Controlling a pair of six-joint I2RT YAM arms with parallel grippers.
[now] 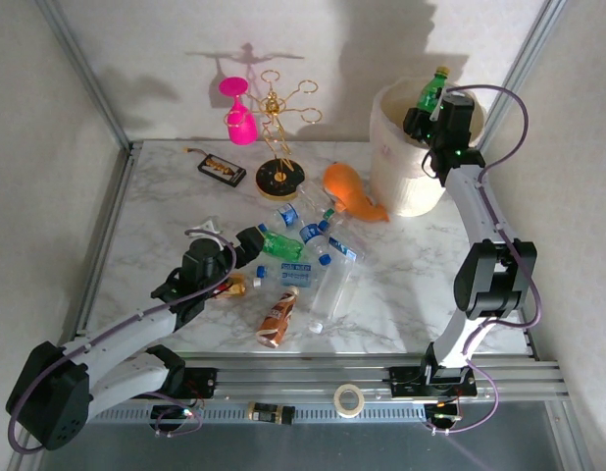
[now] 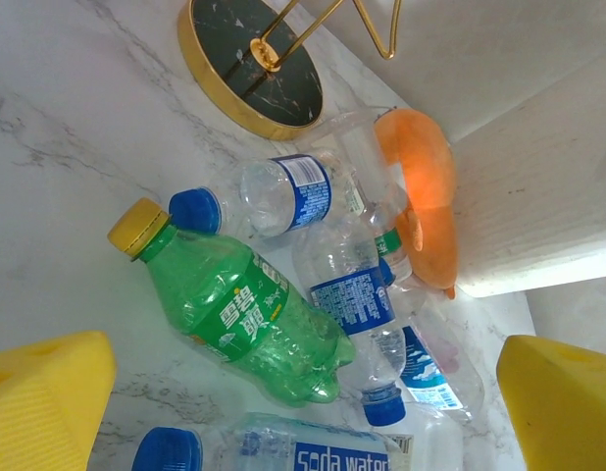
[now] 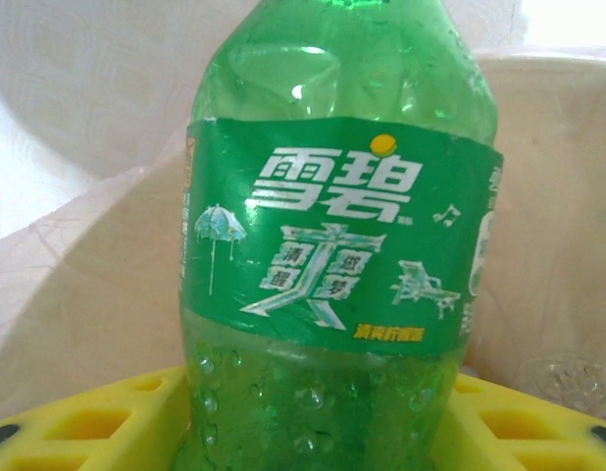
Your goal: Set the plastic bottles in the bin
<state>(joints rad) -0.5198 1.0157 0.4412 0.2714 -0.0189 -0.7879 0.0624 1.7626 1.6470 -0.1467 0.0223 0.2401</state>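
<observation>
Poised to drop
Over the far-right corner bin [image 1: 396, 186], right gripper [image 1: 428, 110] grips 1 green bottle [image 1: 432, 90]; left gripper [image 1: 256, 241] gapes above the bottle pile [image 1: 315, 250].

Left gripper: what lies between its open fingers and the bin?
In the left wrist view, the left gripper faces a lying green bottle, then several clear blue-capped bottles, then the orange fish toy, then the bin.

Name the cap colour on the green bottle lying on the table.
Yellow, clearest on the green bottle in the left wrist view.
</observation>
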